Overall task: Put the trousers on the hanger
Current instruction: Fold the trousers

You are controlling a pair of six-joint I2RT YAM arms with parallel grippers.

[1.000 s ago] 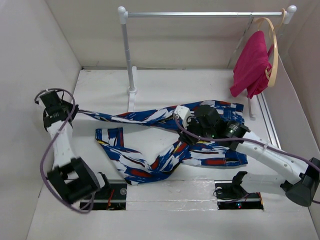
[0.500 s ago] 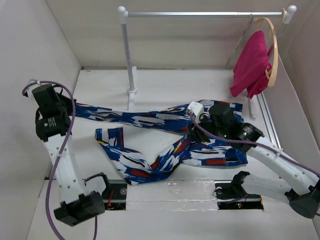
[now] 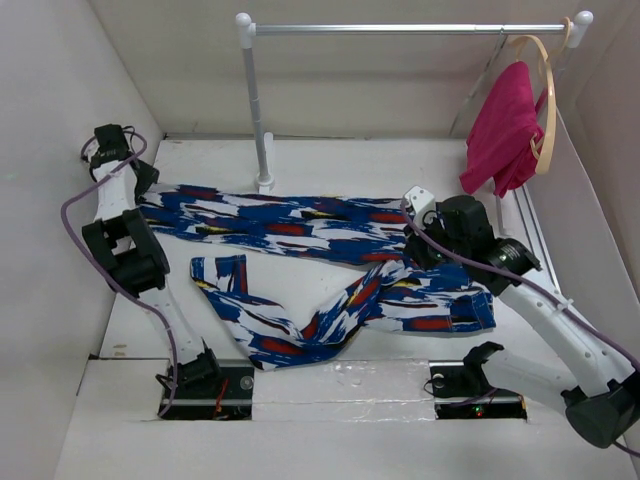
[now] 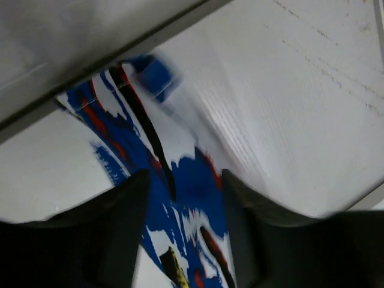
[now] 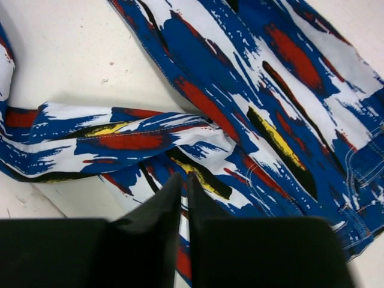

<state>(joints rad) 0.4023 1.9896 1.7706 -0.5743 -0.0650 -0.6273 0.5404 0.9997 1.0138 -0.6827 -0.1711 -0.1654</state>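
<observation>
Stretching across the table [image 3: 330,165], the trousers [image 3: 300,222] lie between both arms.
At far left the left gripper [image 4: 183,198] hovers open over one leg's end; right of centre the right gripper [image 5: 185,198], fingers pressed together, sits over the waist; a pink garment [image 3: 503,128] hangs upper right.

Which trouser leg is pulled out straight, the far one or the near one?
The far leg, stretched flat from the left pincer across to the right. The near leg lies bent.

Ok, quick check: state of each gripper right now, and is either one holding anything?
Left gripper: half open over the trousers, one leg's fabric lying loose beneath its fingers.
Right gripper: shut, fingertips nearly touching over the trousers; no fabric is pinched.
</observation>
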